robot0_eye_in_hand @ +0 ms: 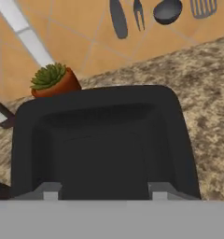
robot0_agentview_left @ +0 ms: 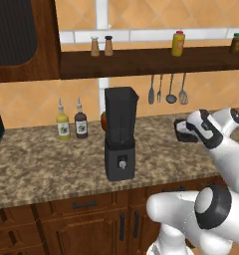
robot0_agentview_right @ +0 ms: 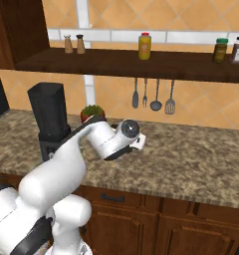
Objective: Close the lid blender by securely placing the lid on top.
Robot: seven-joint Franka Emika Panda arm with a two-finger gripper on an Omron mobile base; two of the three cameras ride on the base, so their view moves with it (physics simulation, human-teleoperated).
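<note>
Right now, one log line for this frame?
pincer: shut on lid | lid: off counter, right of blender | blender: open-topped

1. Open granite counter (robot0_agentview_left: 42, 164) lies at 9 o'clock of the tall dark blender (robot0_agentview_left: 120, 132).
2. Two small sauce bottles (robot0_agentview_left: 71, 122) stand at 10 o'clock.
3. The dark wooden shelf (robot0_agentview_left: 156, 61) overhangs the jar's open top at 12 o'clock.

On a granite counter (robot0_agentview_left: 42, 164), the open-topped blender (robot0_agentview_left: 120, 132) stands; the gripper (robot0_agentview_left: 181, 130) grips the lid (robot0_agentview_left: 183, 130) at its three o'clock.
</note>
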